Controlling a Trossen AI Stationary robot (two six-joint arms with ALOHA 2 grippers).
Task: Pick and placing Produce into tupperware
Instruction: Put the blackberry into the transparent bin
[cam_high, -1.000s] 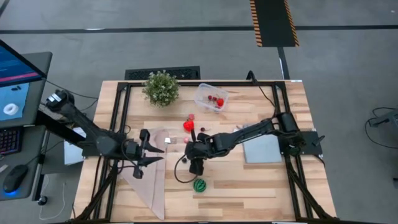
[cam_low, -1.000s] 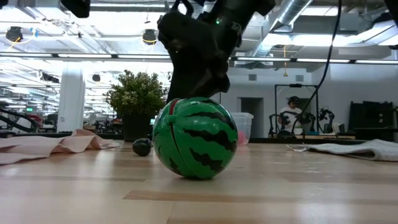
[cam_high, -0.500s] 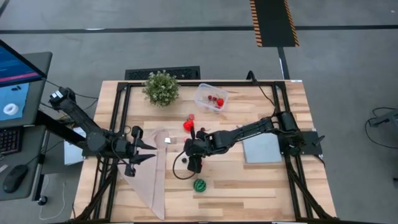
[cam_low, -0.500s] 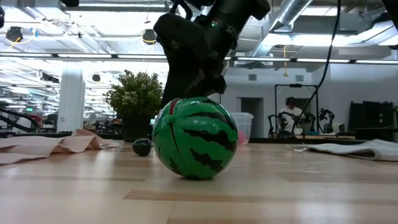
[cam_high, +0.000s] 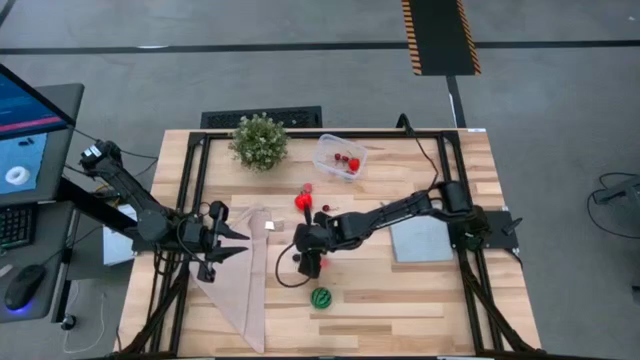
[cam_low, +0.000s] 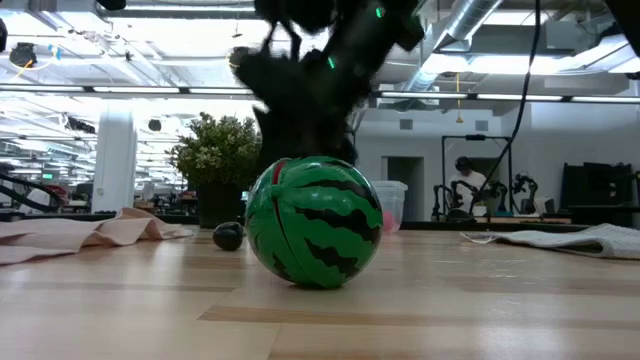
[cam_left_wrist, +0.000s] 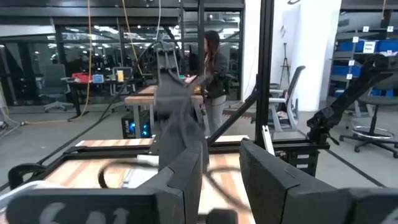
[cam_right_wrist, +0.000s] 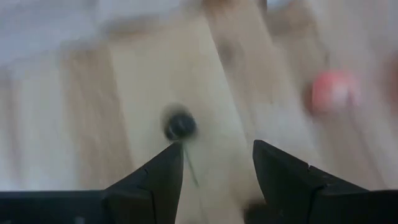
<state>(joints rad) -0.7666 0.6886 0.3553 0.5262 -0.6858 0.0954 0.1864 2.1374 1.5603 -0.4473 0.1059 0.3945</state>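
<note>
Working tool: the right arm's dark 2-finger gripper (cam_high: 309, 262) hung over the middle of the wooden table (cam_high: 420, 290), pointing down, its fingers spread with nothing between them.
Target relation: in the right wrist view a small dark round toy fruit (cam_right_wrist: 180, 126) lay on the bare wood just ahead of the finger on that side (cam_right_wrist: 163, 176), not centred in the gap.
Judgement: the coming move seemed to turn on shifting sideways so the dark piece sat between both fingers before descending.
Other produce: a green striped watermelon ball (cam_high: 321, 297) rested just in front of the right gripper; red and pink pieces (cam_high: 303, 201) lay just behind it.
Destination: the small clear plastic tub (cam_high: 339, 158) with some red pieces inside stood well behind, beside the bushy potted plant (cam_high: 259, 140).
Nearer arm: the right, clearly.
Waiting arm: the left gripper (cam_high: 232, 243) hovered over a pale pink cloth (cam_high: 240, 290) at the table's left, fingers narrowly parted, empty.
</note>
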